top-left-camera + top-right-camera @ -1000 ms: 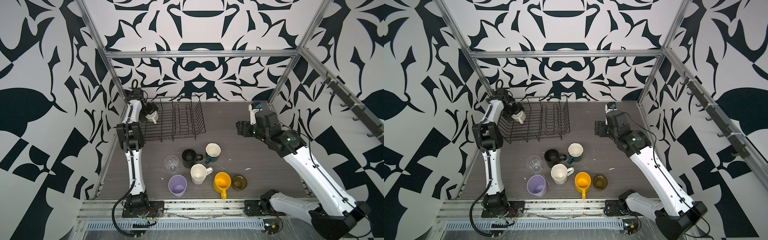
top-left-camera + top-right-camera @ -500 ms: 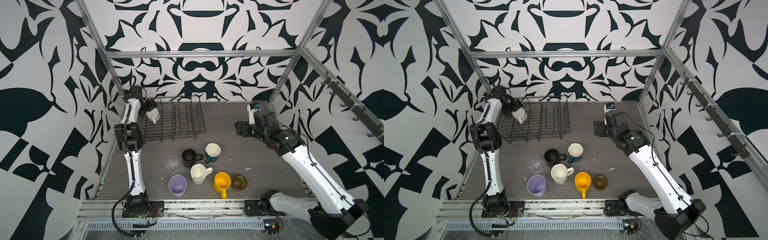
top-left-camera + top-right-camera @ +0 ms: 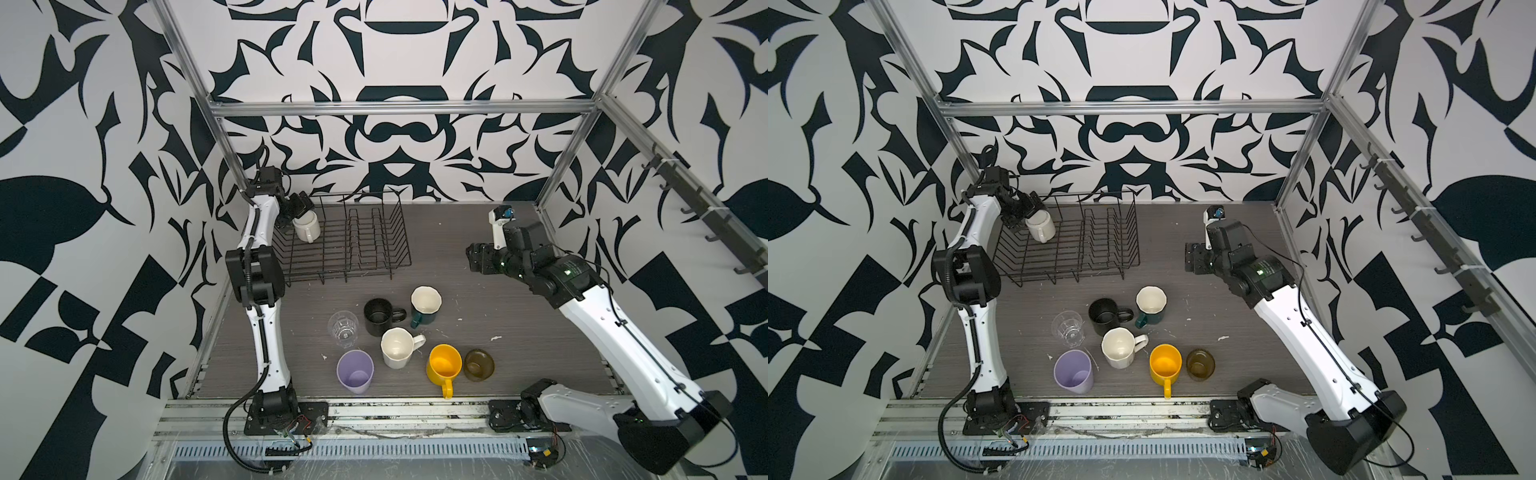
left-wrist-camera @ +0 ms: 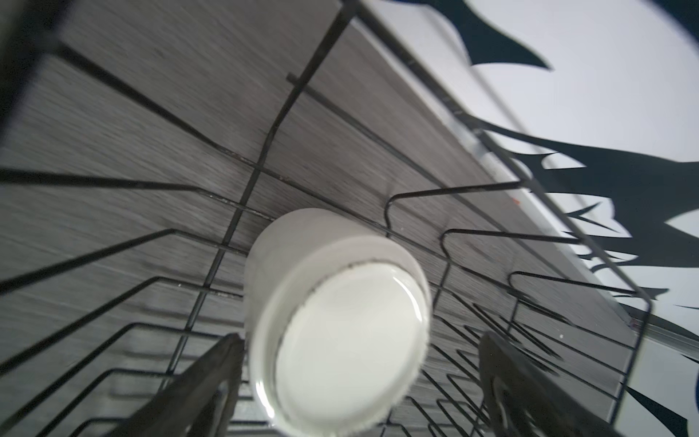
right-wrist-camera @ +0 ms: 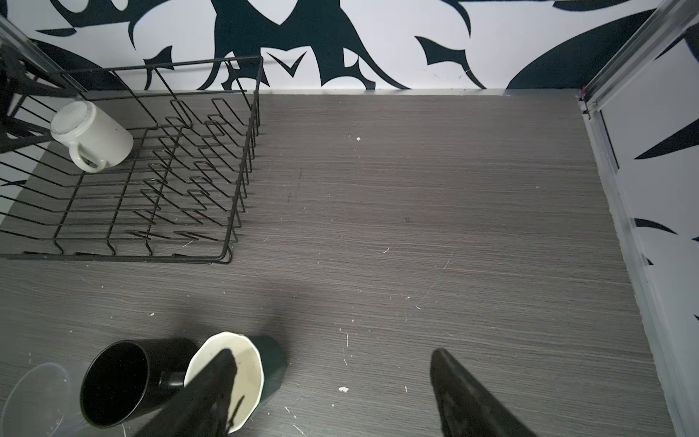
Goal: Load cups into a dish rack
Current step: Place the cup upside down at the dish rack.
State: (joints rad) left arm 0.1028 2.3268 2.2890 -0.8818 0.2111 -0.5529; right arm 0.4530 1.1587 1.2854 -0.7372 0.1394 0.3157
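Base-on, interior hidden: white mug [image 4: 340,321] tilted in dish rack [image 4: 261,151], loose inside wide-spread left pincer [image 4: 359,338]. Right pincer [image 5: 331,353] open, empty, partly masking teal mug [image 5: 274,359].

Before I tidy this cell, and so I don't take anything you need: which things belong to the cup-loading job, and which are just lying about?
Job:
dish rack
white mug, already in the rack
on the table: black mug, teal mug, clear glass, cream mug, lilac tumbler, yellow mug, olive glass

Lying about:
white specks
hook rail
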